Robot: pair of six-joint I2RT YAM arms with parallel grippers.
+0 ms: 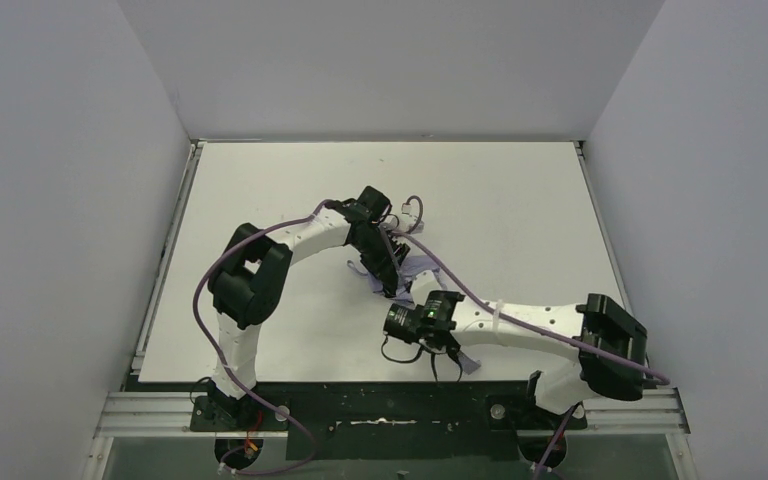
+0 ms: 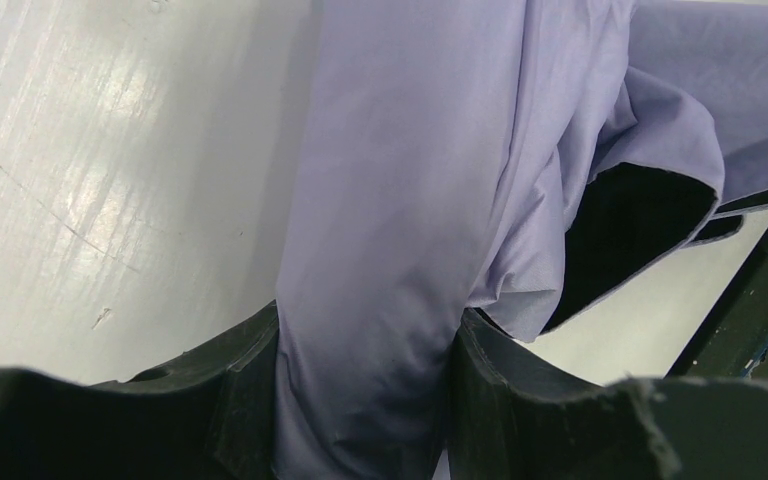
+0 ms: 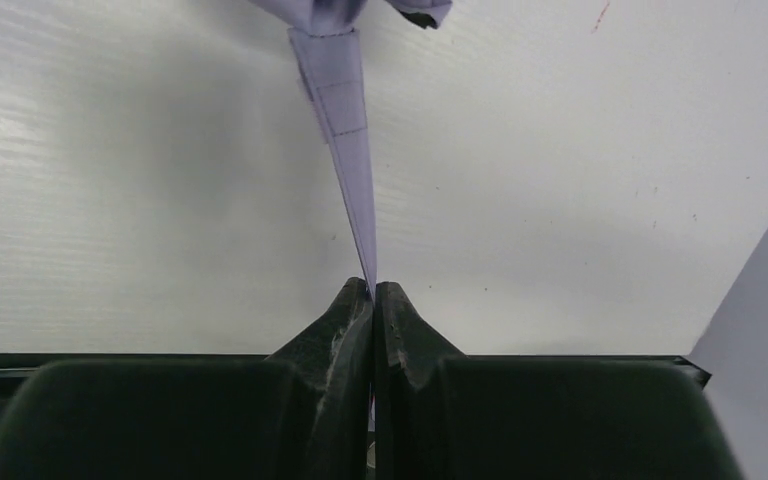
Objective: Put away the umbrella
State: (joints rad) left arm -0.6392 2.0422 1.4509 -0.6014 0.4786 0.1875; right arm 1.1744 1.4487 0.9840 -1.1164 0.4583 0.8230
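Umbrella (image 2: 390, 250) fabric soft, matte, lavender outside, with black lining showing inside one open fold; it lies bunched in loose creases mid-table, between the two arms. Table (image 1: 520, 200) white, smooth, glossy, faintly scuffed. Open room toward its far edge and both sides; grey walls (image 1: 60, 200) close in on three sides. Left end effector (image 2: 365, 340) clamped around a thick gathered bundle of canopy, dark fingers pressing from either side. Right end effector (image 3: 373, 290) clenched tight on a thin, flat, stitched lavender strap (image 3: 345, 130), drawn taut from the bundle toward the near edge
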